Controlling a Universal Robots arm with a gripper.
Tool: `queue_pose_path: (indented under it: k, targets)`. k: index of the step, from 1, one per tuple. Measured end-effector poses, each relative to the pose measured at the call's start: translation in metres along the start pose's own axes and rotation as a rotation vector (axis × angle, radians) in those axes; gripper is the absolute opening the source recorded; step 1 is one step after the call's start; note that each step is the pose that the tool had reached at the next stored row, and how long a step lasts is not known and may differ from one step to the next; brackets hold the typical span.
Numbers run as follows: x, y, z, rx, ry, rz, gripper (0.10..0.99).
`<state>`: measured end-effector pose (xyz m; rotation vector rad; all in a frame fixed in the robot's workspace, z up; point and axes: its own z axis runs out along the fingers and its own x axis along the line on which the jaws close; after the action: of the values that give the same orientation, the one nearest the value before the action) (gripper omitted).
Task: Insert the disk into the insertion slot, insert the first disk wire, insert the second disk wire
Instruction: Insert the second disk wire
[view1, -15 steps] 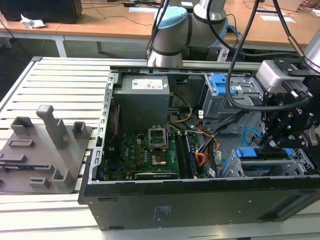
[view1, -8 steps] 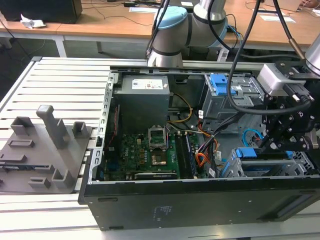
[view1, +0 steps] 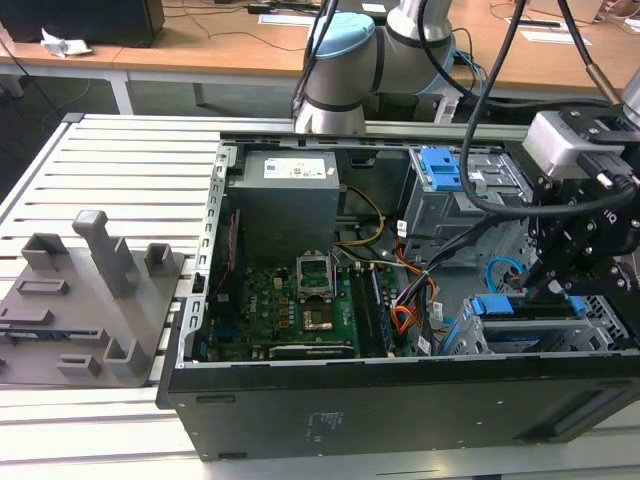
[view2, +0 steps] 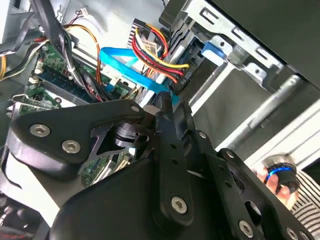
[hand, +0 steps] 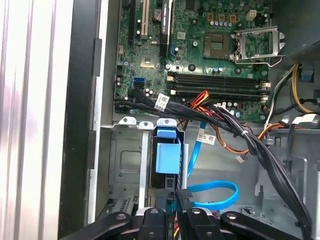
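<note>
1. The black claw (view1: 553, 290) hangs down inside the open black computer case (view1: 400, 400), at the exterior view's right, right over the grey perforated sheet-metal drive cage (view1: 600, 335)
2. In the first wrist view the claw (hand: 180, 200) has its fingertips part open near a flat blue cable (hand: 215, 192); can't tell exactly what, if anything, is between them
3. The disk looks seated in the cage already, with its blue plastic carrier handle (hand: 167, 152) sticking out of the bay
4. A red, yellow and black wire bundle (view2: 155, 52) plugs in just beside the claw in the second wrist view
5. The green motherboard (view1: 290, 305) sits mid-case, well apart from the claw
6. A grey plastic fixture block (view1: 90, 300) rests on the ribbed aluminium tabletop (view1: 120, 160), at the exterior view's left
</note>
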<state>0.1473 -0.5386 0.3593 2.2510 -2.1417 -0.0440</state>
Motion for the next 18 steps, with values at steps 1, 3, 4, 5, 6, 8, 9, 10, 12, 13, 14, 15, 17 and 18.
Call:
queue_pose_path:
  k: [1,3,4,5,6,8,9,10,12,13,14,15,17,18]
  targets:
    - [0.0000,0.0002,-0.0045,0.000,0.0000,0.000,0.235]
    - [0.0000,0.0006,-0.0140,0.000,0.0000,0.000,0.235]
    - [0.0001,0.0008,-0.0175,0.000,0.0000,0.000,0.235]
    - [0.0000,0.0008,-0.0174,0.000,-0.0002,0.000,0.235]
    - [0.0001,0.0008,-0.0174,0.000,-0.0003,0.000,0.235]
    - [0.0001,0.0008,-0.0175,0.000,-0.0001,0.000,0.235]
    - [0.0000,0.0008,-0.0175,0.000,-0.0001,0.000,0.235]
    - [0.0001,0.0008,-0.0176,0.000,0.0000,0.000,0.227]
    - [0.0000,0.0008,-0.0176,0.000,-0.0001,0.000,0.106]
    - [0.0001,0.0008,-0.0176,0.000,0.0000,0.000,0.106]
    - [0.0001,0.0008,-0.0176,0.000,0.0000,0.000,0.106]
    - [0.0001,0.0008,-0.0176,0.000,0.0000,0.000,0.106]
    - [-0.0001,0.0021,-0.0177,0.000,0.0003,0.000,0.106]
    - [-0.0002,0.0051,-0.0175,0.000,0.0002,0.000,0.106]
